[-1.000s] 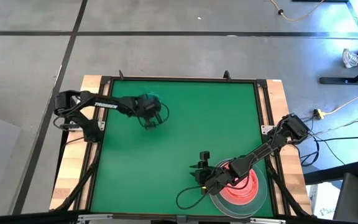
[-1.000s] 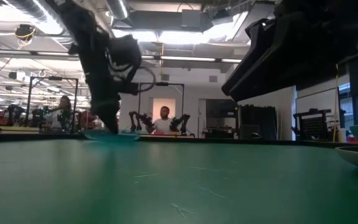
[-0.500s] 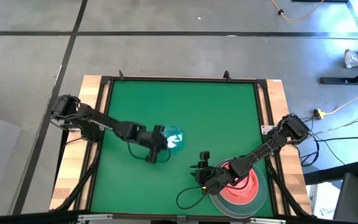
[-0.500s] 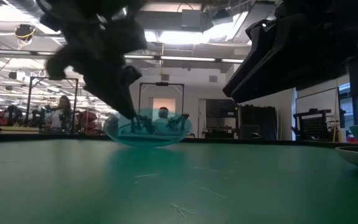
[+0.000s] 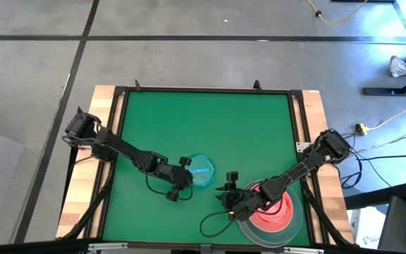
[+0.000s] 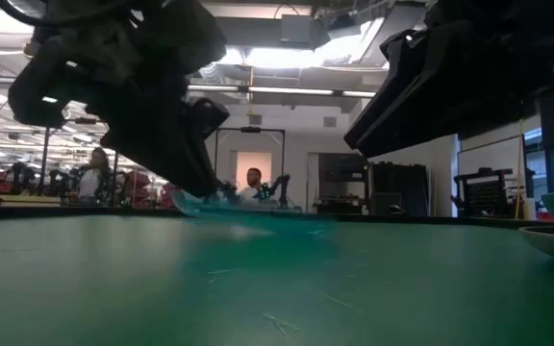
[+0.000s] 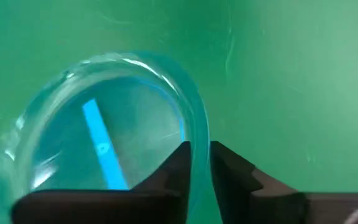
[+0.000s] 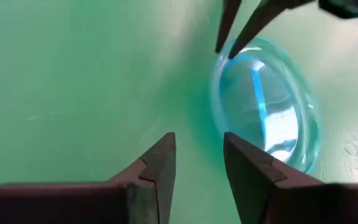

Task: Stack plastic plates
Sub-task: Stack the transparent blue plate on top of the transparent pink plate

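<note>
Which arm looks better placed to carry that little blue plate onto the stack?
The left. Its hand already pinches the blue plate's rim, while the right hand hangs empty beside the plate stack.

You're in a robotics lab: green worktop (image 5: 210,127) on concrete floor (image 5: 189,63), ceiling strip lights (image 6: 258,91), more robot arms (image 6: 214,187) and seated people (image 6: 251,183) behind.

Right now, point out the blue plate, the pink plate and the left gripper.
Blue plate (image 5: 201,170), high view, on its centre by the bar.
Pink plate (image 5: 279,212), high view, on its bare right half.
Left gripper (image 7: 199,163), left wrist view, on the plate rim pinched between the tips.
</note>
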### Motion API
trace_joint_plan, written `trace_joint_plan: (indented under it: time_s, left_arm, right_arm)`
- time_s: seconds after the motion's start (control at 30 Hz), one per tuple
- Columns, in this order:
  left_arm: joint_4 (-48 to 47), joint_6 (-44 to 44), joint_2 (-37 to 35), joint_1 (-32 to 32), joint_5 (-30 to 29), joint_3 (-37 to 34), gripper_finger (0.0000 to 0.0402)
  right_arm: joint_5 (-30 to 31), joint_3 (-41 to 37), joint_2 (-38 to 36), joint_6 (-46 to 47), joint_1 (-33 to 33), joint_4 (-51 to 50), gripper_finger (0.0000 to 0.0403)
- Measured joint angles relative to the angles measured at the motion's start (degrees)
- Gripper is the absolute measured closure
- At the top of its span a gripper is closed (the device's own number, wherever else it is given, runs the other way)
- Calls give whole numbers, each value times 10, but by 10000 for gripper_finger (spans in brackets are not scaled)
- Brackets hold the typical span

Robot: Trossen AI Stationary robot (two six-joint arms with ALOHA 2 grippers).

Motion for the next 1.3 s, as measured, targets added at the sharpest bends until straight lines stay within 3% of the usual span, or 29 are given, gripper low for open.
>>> trace_joint_plan:
  time_s: [0.17,0.3,0.63,0.87,1.13,1.3]
  left_arm:
    - [11,-21,18,-2,18,0,305]
    - [13,-43,18,-20,17,0,293]
    - [21,-24,-17,-88,14,0,291]
    - [23,7,-55,-130,-24,0,291]
    - [24,2,-57,-132,-34,-4,291]
    - [23,-26,-57,-130,-35,-7,291]
  right_arm:
    - [1,0,0,-10,-3,10,276]
    - [-13,0,0,-21,-24,10,276]
    - [-173,0,52,-117,-90,93,276]
    - [-166,2,83,-127,-121,126,276]
    - [-187,2,104,-109,-141,129,278]
    - [-199,2,104,-96,-146,130,325]
